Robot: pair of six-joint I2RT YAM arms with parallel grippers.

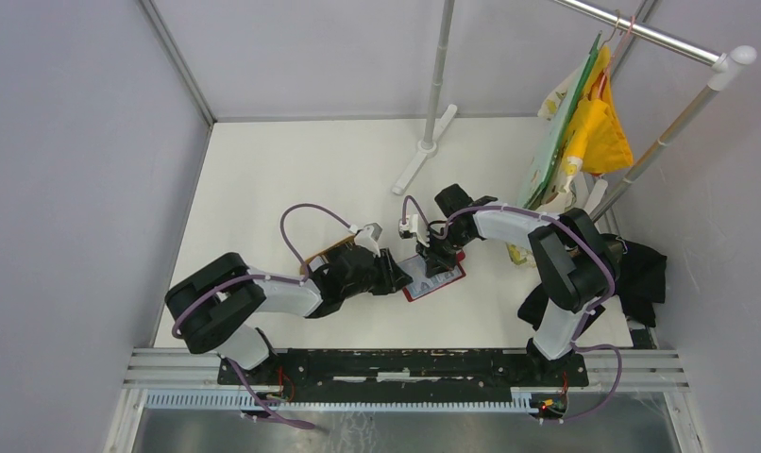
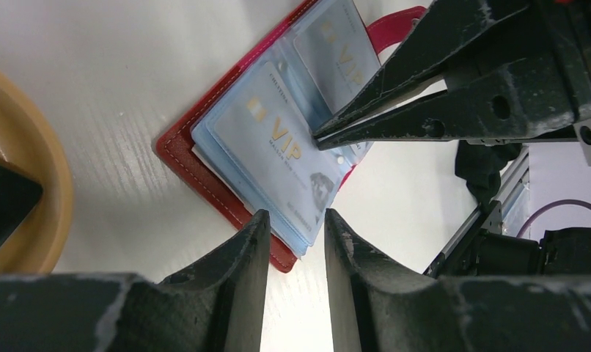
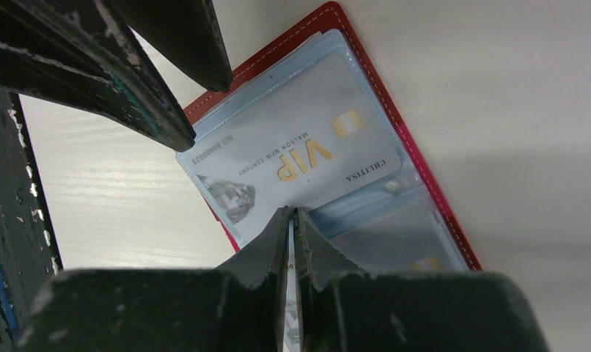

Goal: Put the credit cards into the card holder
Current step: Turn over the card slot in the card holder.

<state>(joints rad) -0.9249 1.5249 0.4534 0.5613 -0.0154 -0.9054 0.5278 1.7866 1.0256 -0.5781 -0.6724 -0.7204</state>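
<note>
While left end effector [image 2: 296, 220] gapes narrowly, right end effector [image 3: 292, 213] sits shut by VIP-printed credit card [image 3: 300, 147].

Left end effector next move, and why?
Probably withdraw the left end effector toward the tray for the black card: its jaws are empty, the VIP card looks seated in the card holder, and the shut right end effector rests on it.

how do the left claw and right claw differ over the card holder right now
The left claw has its jaws apart, nothing between them; the right claw is shut tip to tip. The left claw sits at the edge of the card holder; the right claw reaches its middle. Both are black and point at it.
</note>
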